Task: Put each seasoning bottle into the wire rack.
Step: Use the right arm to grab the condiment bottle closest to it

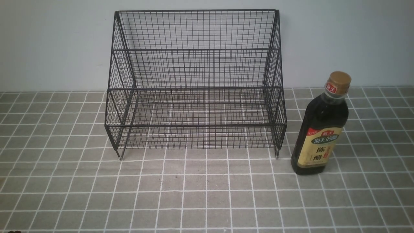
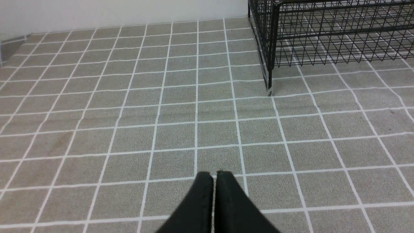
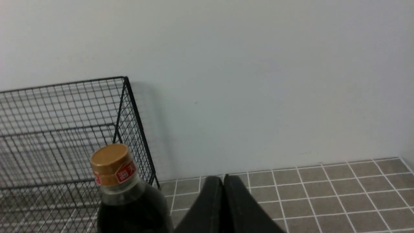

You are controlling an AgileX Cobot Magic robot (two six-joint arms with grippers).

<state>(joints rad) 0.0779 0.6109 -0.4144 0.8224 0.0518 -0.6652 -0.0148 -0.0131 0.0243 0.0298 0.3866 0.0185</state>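
The seasoning bottle (image 1: 320,129) is not yet held: the right gripper (image 3: 223,178) has its fingers pressed together on nothing, with the bottle's gold cap near in its view, probably because it is the closer arm for the pick. The left gripper (image 2: 214,174) is likewise closed and empty above the tiled mat (image 2: 129,129). In the front view the bottle stands upright at right of frame, just beside the wire rack (image 1: 195,87), whose two tiers at upper centre hold nothing.
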